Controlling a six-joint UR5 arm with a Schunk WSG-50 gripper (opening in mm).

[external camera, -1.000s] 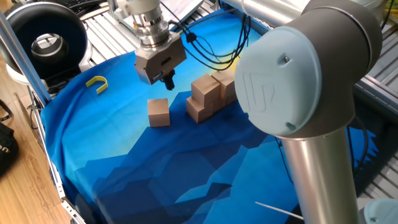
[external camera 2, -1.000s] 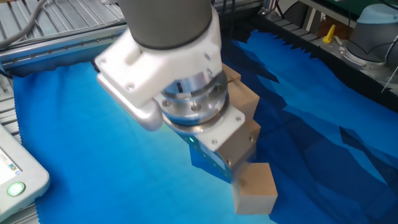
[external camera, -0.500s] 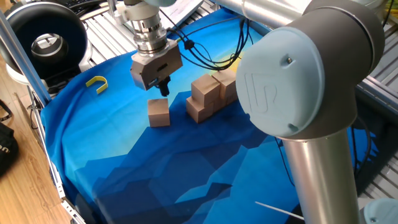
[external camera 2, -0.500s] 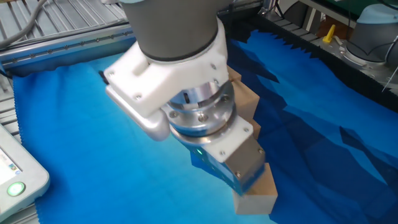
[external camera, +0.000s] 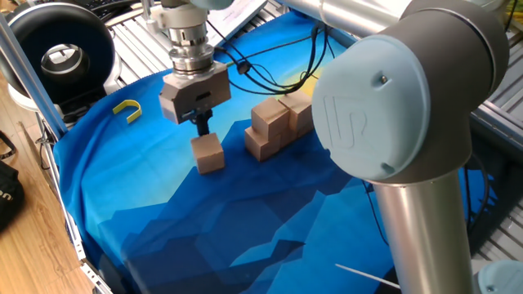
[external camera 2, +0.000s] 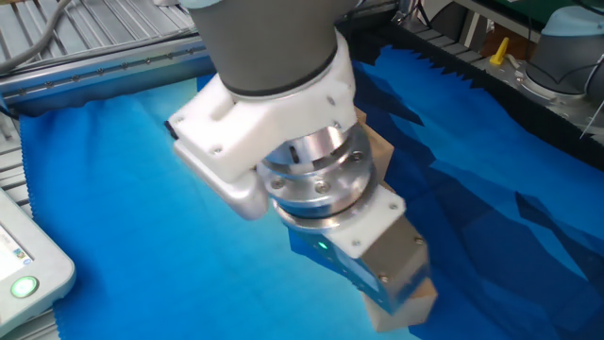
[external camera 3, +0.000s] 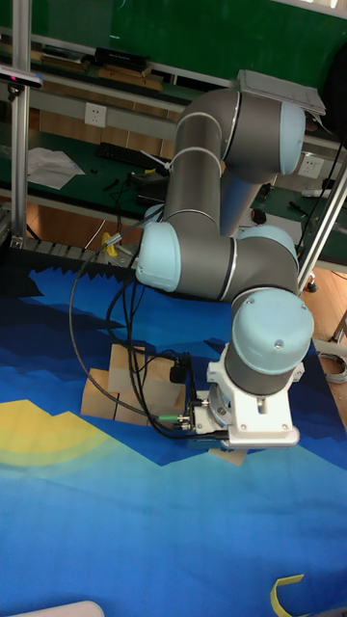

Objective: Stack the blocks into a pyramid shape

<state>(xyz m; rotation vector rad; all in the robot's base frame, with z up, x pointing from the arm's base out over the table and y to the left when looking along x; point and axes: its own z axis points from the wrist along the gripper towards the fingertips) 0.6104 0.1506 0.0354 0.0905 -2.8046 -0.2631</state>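
Tool (external camera: 202,124) positioned just behind a lone block (external camera: 208,152), pushing it, dark fingers (external camera: 203,122) pointing down and reaching behind the block's back side. Finger opening: cannot tell, since the fingers read as one dark shape in one fixed view and are hidden behind the wrist body in the other two views. In the other fixed view, tool housing (external camera 2: 392,269) covering most of the lone block (external camera 2: 415,307), with only a tan edge showing beneath it. In the tall fixed view, only a sliver of that block (external camera 3: 231,457) visible under the white wrist flange. Remaining blocks gathered as a cluster (external camera: 278,122) off to the side of the tool, toward the arm's base, apart from the lone block with blue cloth between them. Cluster stacked on more than one level, one cube sitting on top of others; exact count not clear, rear part hidden by the arm's large joint. Same cluster (external camera 3: 130,386) seen in the tall fixed view behind the tool, cables hanging in front of it. Desk covered by a blue patterned cloth (external camera: 204,220) carrying all blocks. Small yellow hook-shaped piece (external camera: 127,109) lying flat on the cloth on the far side of the tool from the cluster, well apart from every block. Black cables (external camera: 270,69) running from the wrist over the cloth behind the cluster.
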